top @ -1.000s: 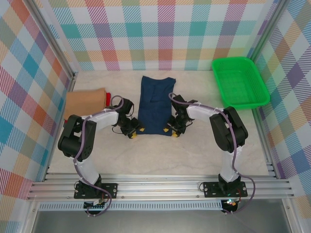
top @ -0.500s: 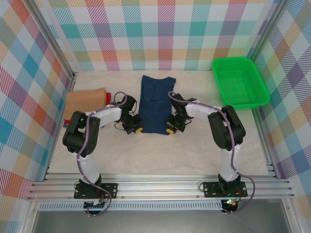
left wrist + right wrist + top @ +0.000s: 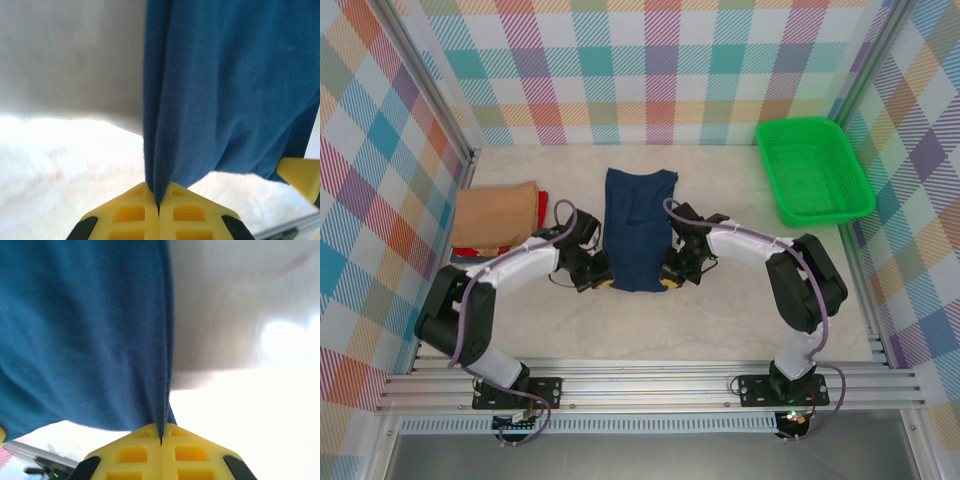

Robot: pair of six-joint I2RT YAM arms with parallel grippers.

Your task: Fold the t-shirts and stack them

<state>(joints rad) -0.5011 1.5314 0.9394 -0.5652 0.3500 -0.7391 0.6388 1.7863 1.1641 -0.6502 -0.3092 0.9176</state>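
Lying lengthwise at the middle of the table [image 3: 740,320], the dark blue t-shirt [image 3: 638,225] is folded into a narrow strip, its near edge held at both corners. The left gripper [image 3: 601,279] pinches the near-left corner, its yellow fingertips [image 3: 135,212] pressed together on the cloth. The right gripper [image 3: 666,280] clamps the near-right corner the same way. Both arms reach forward and bend inward toward each other, wrists low over the table. Well off to the left, a folded tan t-shirt [image 3: 496,212] sits atop a red t-shirt [image 3: 470,251] beside the left wall. A green basket [image 3: 813,168] stands at the far right, well apart from both arms.
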